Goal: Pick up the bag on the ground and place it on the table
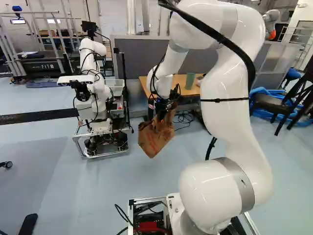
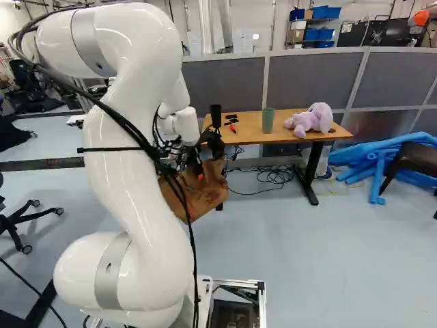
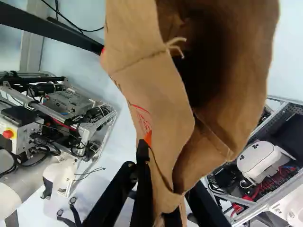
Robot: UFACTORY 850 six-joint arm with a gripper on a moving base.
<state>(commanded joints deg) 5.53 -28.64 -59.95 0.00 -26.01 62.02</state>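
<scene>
The picking part of the task looks to be done, and I judge that the step in hand is the carrying. The brown paper bag [image 1: 155,137] hangs in the air on the near side of the table [image 2: 242,138], close to the table's left end, with one corner pointing down to the floor. The gripper [image 3: 166,203] is clamped on the paper of the bag, with one finger at each side of it. The mouth of the bag gapes open.

On the table stands a green cup [image 2: 268,120], and a purple plush toy [image 2: 313,119] lies toward the table's right end. Left of the table is another robot [image 1: 96,93], on its own wheeled frame.

The next move, as I understand it, asks first for height: the lowest corner of the bag must come above the table's edge. After this, the arm [image 2: 140,164] should bring the bag forward over the table, lower it gently until the table carries it, and only then let go. If the lift is too small, the bag may catch on the table's near edge. Swinging over the table, it could also knock the cup. Because the paper is soft, the bag may fold or tip when released.
</scene>
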